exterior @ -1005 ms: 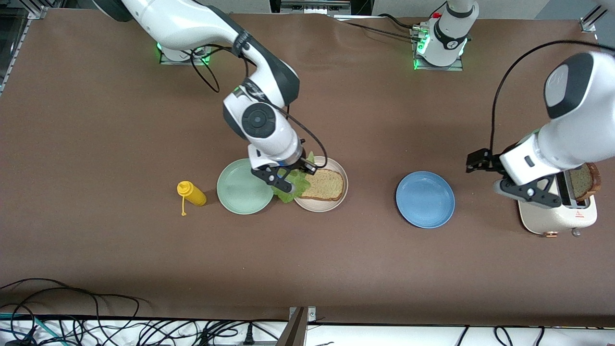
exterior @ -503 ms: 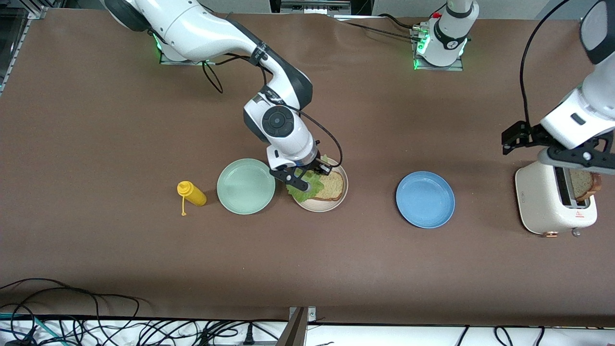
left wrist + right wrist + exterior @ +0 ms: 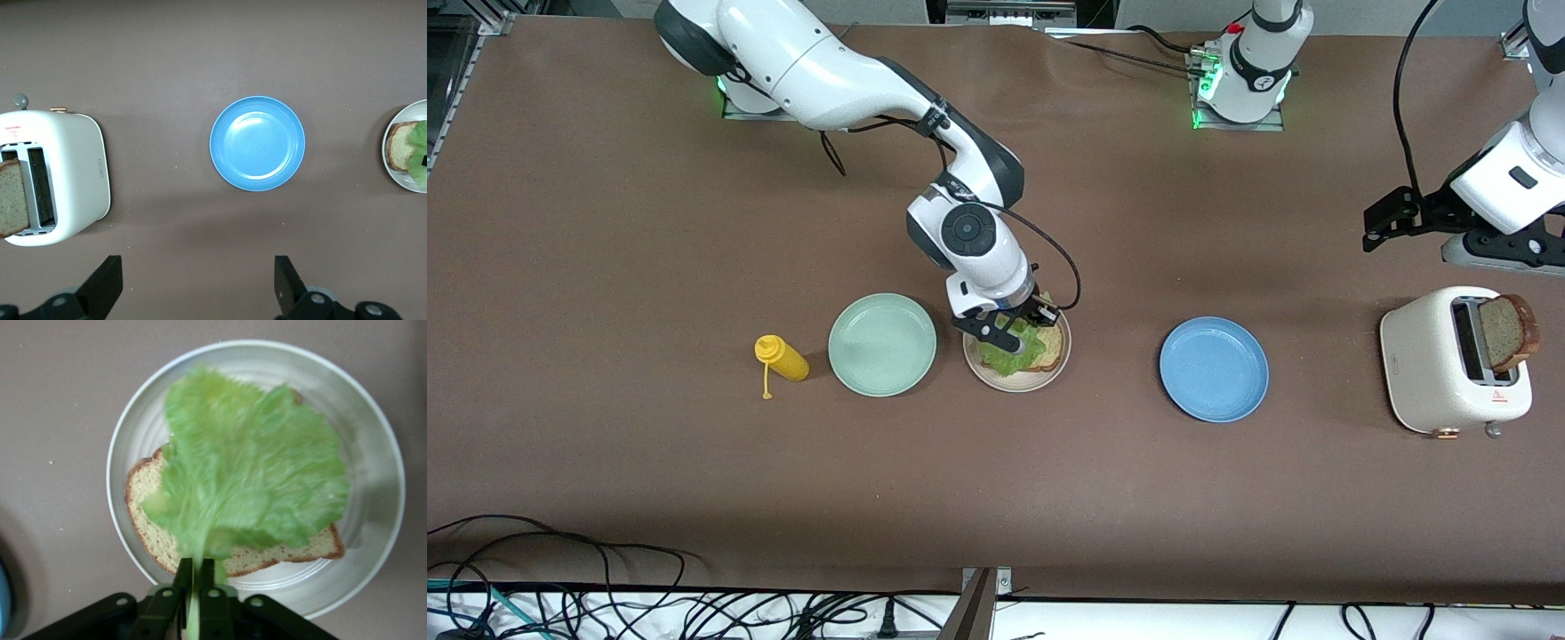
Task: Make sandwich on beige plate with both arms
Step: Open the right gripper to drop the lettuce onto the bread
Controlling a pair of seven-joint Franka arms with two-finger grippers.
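We see two arms, glossy white shells, black joint sections. Right arm point(image 3: 845, 76): round black cap with concentric rings on wrist joint, thin black cable looping alongside. Left arm point(image 3: 1507, 173): black cable arcing overhead, black bracket at wrist. Both bases glow green (small lights at mounting plates). Grippers black: right gripper point(image 3: 197, 587) narrow-fingered, left gripper point(image 3: 197, 293) with wedge-shaped fingers.

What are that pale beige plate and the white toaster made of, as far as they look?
Round beige plate: likely ceramic or melamine, since its surface has a soft sheen, with light catching the faint concentric rings. Cream-white toaster: seemingly painted metal or plastic, with a smooth satin shell, soft highlights, and copper-coloured trim at its base.
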